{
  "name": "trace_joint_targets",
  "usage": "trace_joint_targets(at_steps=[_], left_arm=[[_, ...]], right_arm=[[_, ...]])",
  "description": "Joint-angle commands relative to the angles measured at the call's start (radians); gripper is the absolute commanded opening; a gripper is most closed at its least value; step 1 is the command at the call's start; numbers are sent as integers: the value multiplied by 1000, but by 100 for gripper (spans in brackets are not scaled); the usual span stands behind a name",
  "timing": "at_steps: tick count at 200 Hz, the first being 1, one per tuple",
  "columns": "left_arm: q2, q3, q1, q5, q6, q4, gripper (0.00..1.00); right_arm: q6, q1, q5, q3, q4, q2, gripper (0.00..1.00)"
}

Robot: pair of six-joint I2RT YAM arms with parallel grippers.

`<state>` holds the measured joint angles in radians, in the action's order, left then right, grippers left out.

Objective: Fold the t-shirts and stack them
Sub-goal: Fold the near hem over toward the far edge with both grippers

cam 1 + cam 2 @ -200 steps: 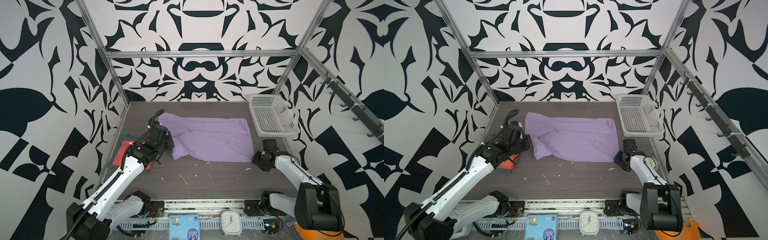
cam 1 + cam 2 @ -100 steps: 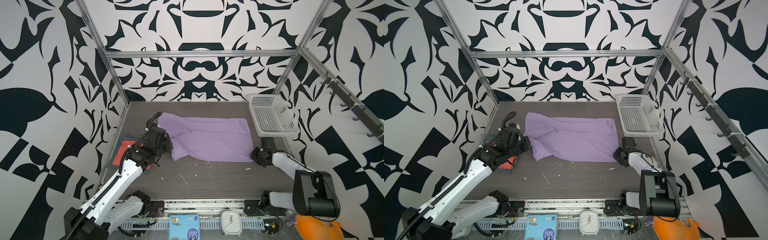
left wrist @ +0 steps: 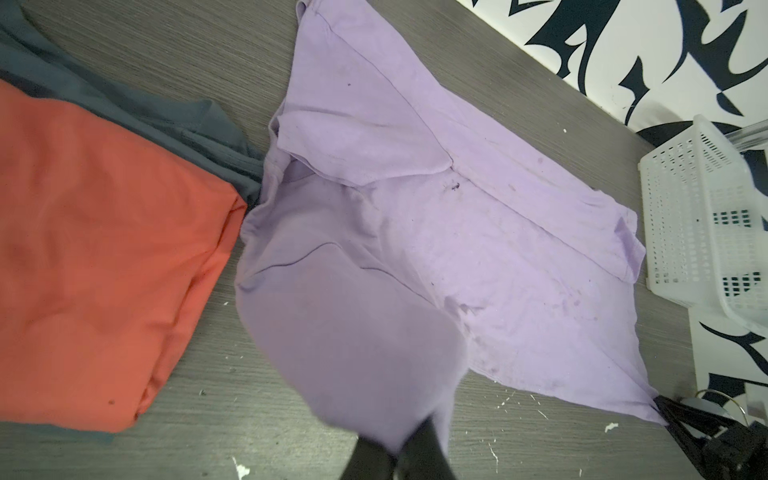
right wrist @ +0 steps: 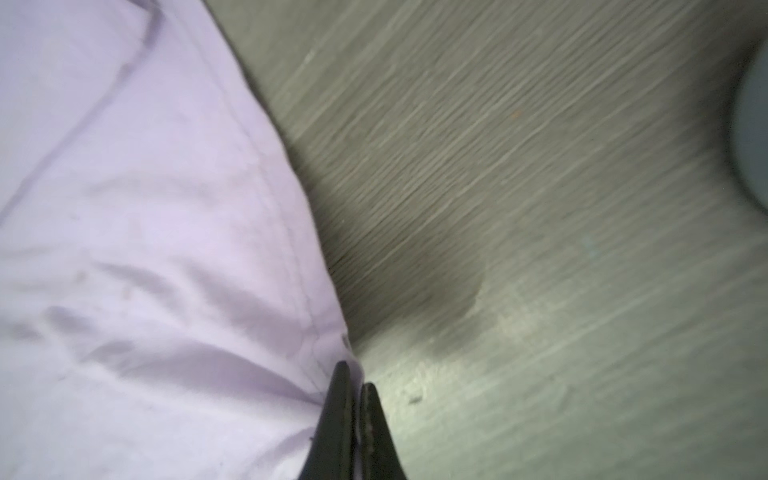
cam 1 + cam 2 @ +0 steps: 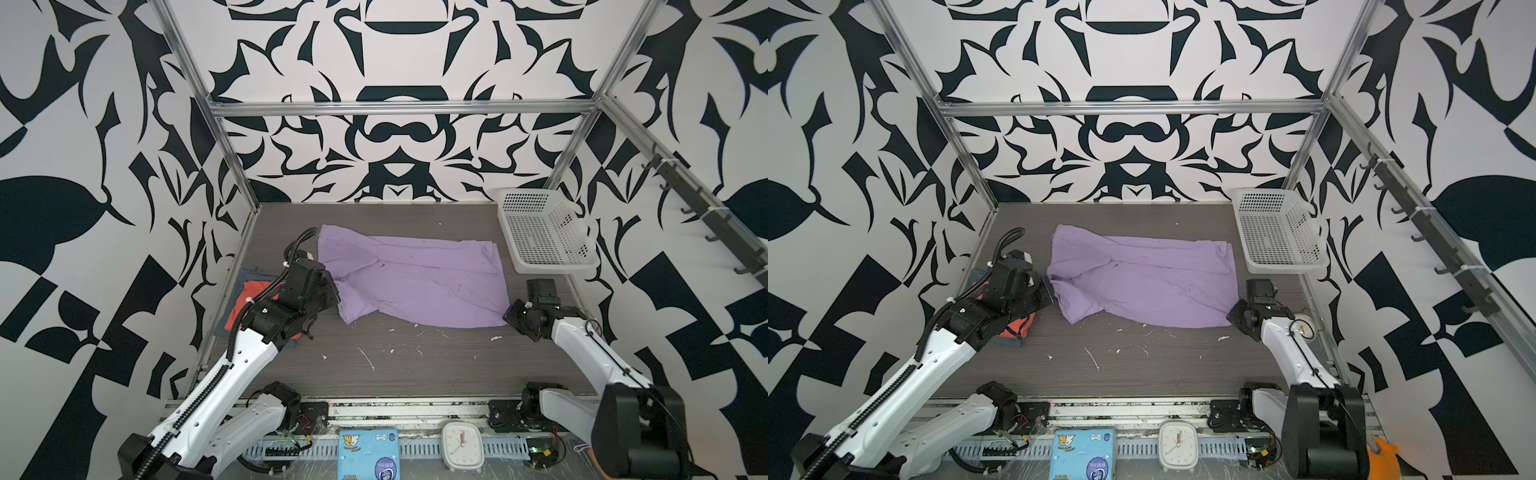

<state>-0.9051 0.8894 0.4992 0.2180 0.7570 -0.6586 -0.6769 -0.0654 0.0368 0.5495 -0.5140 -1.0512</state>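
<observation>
1. On the dark table (image 5: 415,374), from its middle toward the far side, lies the lavender t-shirt (image 5: 415,282). It is spread nearly flat, with a flap folded over along its far edge. Its right end is near the white basket (image 5: 557,266).
2. At the left edge of the table, the folded coral-red t-shirt (image 5: 243,303) rests on the grey-blue t-shirt (image 3: 137,112). This stack lies just beside the left end of the lavender shirt.
3. The left gripper (image 3: 397,446) has its jaws closed on the near-left part of the lavender cloth. A bulge of fabric rises from the table toward the grip.
4. The right gripper (image 4: 355,390) is pinched on the near-right corner, at the stitched hem, low over the table.
5. Orientation: the long axis runs left to right. The curved neckline seam by the left grip and the straight hem at the right suggest that the collar end points left.
6. Handling (judged): the cloth is light, limp and without stiffness, so it will sag between the two grips. Hemmed corners and seams, where the fabric is doubled, are the best places to take hold. A thin pinch could slip free or catch only one layer.
</observation>
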Motion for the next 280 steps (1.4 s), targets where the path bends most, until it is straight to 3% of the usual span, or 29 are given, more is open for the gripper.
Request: trace_joint_targets(at_steps=[1, 49, 96, 200, 280], left_arm=[[-3, 51, -5, 25, -24, 3, 0], [-136, 120, -31, 20, -146, 107, 0], [-290, 142, -137, -54, -198, 290, 0], [-625, 278, -308, -243, -209, 483, 0], [-871, 420, -322, -295, -206, 527, 0]], right_arm=[[19, 5, -20, 83, -70, 39, 0], [13, 4, 25, 192, 40, -74, 0], [33, 4, 29, 326, 135, -290, 0], [66, 4, -39, 479, 167, -531, 0], [57, 12, -61, 562, 178, -663, 0]])
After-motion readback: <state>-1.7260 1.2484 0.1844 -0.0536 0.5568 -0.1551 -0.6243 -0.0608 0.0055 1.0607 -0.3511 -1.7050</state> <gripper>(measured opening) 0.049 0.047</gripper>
